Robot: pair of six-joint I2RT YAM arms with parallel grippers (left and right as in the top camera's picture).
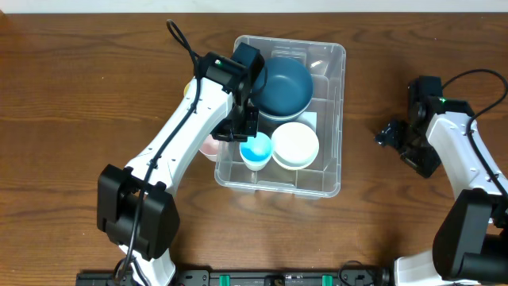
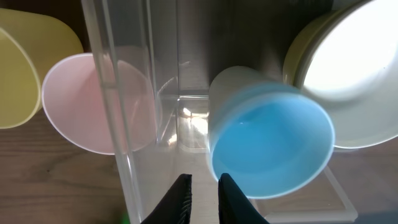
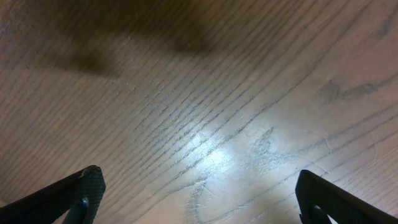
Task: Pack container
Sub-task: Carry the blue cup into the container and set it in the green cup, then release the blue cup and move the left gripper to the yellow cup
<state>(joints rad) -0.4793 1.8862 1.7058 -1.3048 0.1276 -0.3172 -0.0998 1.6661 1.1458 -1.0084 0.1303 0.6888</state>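
The clear container [image 1: 329, 63] stands in the middle of the table. Inside it are a dark blue bowl [image 1: 282, 87], a cream bowl [image 1: 295, 145] and a light blue cup [image 1: 255, 148]. My left gripper [image 1: 246, 131] hangs over the container's left side, just above the blue cup. In the left wrist view its fingers [image 2: 204, 180] are nearly together with nothing between them. There the blue cup [image 2: 270, 146] stands upright by the container wall [image 2: 124, 124], beside the cream bowl [image 2: 348, 74]. My right gripper [image 1: 389, 135] is wide open and empty over bare wood [image 3: 199, 180].
A pink cup [image 1: 209, 147] lies just outside the container's left wall and also shows in the left wrist view [image 2: 74, 99]. A yellow cup [image 2: 25, 68] lies beside it. The wooden table [image 1: 79, 79] extends to both sides.
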